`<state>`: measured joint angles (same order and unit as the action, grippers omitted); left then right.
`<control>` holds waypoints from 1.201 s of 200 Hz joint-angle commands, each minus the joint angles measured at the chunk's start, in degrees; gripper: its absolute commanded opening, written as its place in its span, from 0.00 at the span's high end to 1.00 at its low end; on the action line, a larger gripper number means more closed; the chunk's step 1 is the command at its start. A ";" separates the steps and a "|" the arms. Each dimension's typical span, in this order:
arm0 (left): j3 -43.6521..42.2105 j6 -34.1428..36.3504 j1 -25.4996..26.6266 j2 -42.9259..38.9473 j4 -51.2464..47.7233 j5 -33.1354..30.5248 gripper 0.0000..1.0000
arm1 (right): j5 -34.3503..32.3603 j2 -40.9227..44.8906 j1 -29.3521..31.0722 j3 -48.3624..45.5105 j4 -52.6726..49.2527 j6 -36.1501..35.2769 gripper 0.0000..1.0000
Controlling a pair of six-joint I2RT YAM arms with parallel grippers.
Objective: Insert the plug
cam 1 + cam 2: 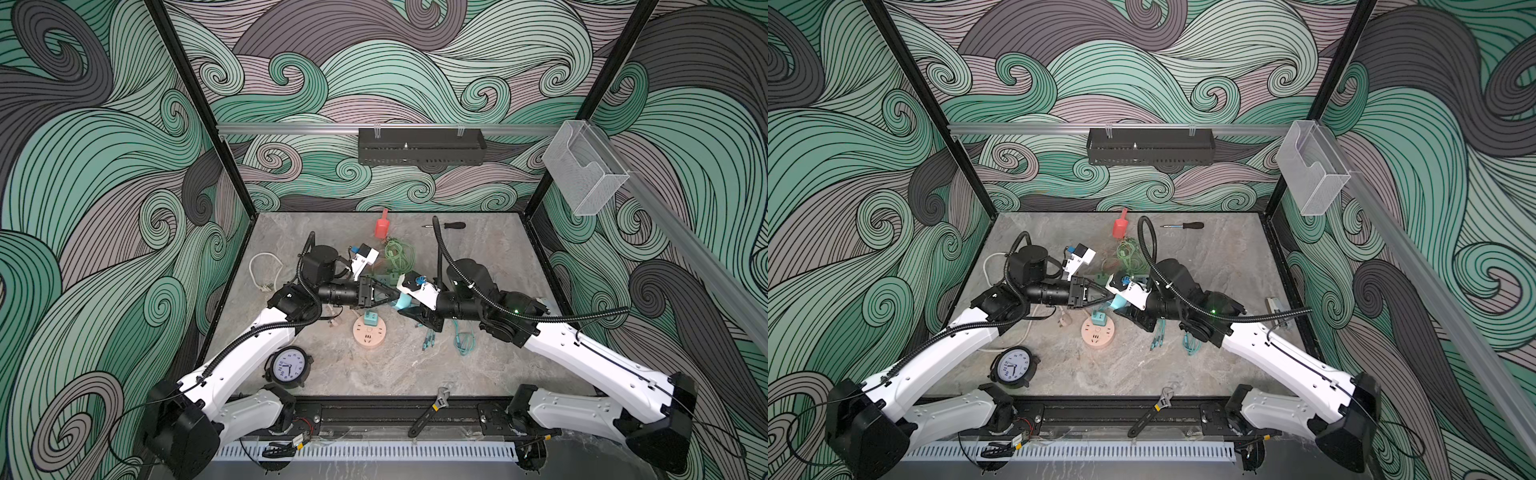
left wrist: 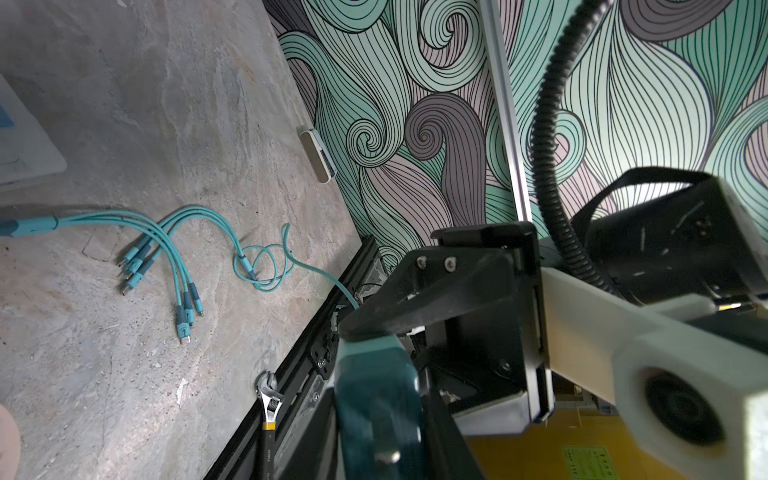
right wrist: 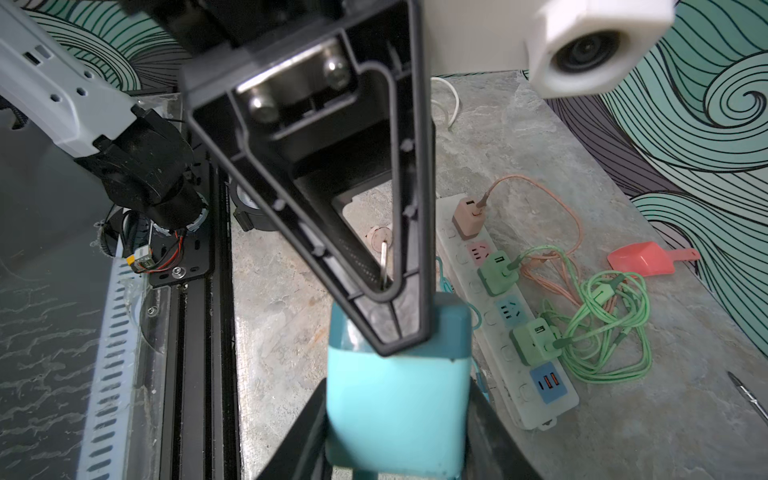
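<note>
— Where is the plug, and who has it?

— The two-tone teal plastic plug block (image 3: 399, 386) hangs in the air between my arms, above the grey marbled tabletop (image 1: 415, 370); my right gripper (image 3: 397, 432) is clamped on its pale body; my left gripper (image 1: 392, 296) lays its fingers along the darker, pronged end; whether they bear down on it I cannot tell.

— Why two hands on one plug?

— I judge it a re-grip, so the prongs can point free at a socket.

— And room to go in?

— Tight on the long white power strip (image 3: 515, 399); its empty blue socket (image 3: 509, 309) sits between green cube chargers (image 3: 496, 272), with the green cable coil (image 3: 602, 332) just beside; the round pink socket disc (image 1: 363, 337), carrying one small teal adapter (image 1: 369, 319), has barer table around it.
</note>
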<state>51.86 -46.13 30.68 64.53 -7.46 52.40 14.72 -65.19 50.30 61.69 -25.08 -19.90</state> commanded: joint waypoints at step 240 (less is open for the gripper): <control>0.59 2.95 0.70 -2.02 9.15 -16.09 1.00 | 2.33 23.48 -0.12 -20.18 24.69 48.07 0.22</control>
<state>52.42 -41.93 31.22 64.75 -4.62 38.92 13.58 -42.89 50.50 45.01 -13.65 18.46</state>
